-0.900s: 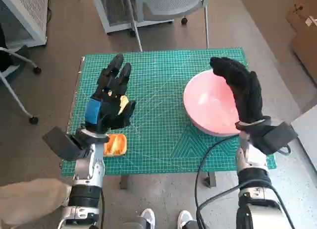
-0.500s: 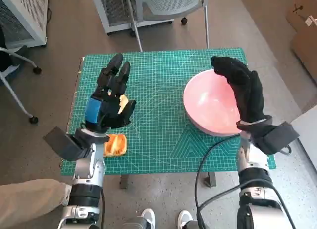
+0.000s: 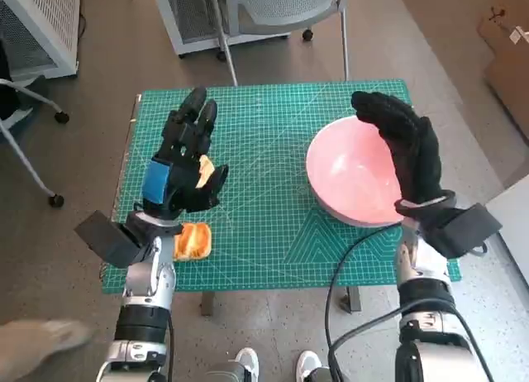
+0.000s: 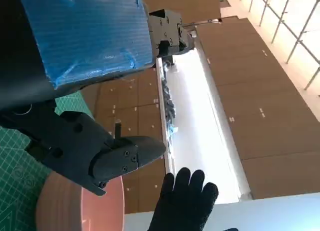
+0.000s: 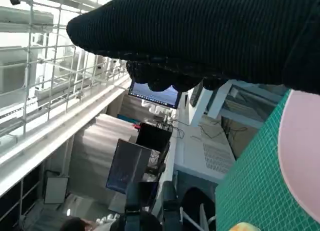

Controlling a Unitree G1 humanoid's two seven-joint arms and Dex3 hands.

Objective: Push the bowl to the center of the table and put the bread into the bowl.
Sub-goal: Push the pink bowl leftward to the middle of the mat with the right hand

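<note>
Sitting toward the right side of the tabletop (image 3: 264, 233), the pink bowl (image 3: 351, 179) has the gloved right hand (image 3: 405, 150) well above its far-right rim, fingers extended and grasping nothing. The bread (image 3: 192, 241) lies near the front-left edge, partly under the left hand (image 3: 182, 163), which hovers above it, fingers spread, empty.

The head camera is looking steeply down on the green mat (image 3: 273, 183) from above. Both wrist cameras are sitting close behind their hands, tilting upward across the room, and all three are sharing the pink bowl (image 3: 354, 175).
</note>
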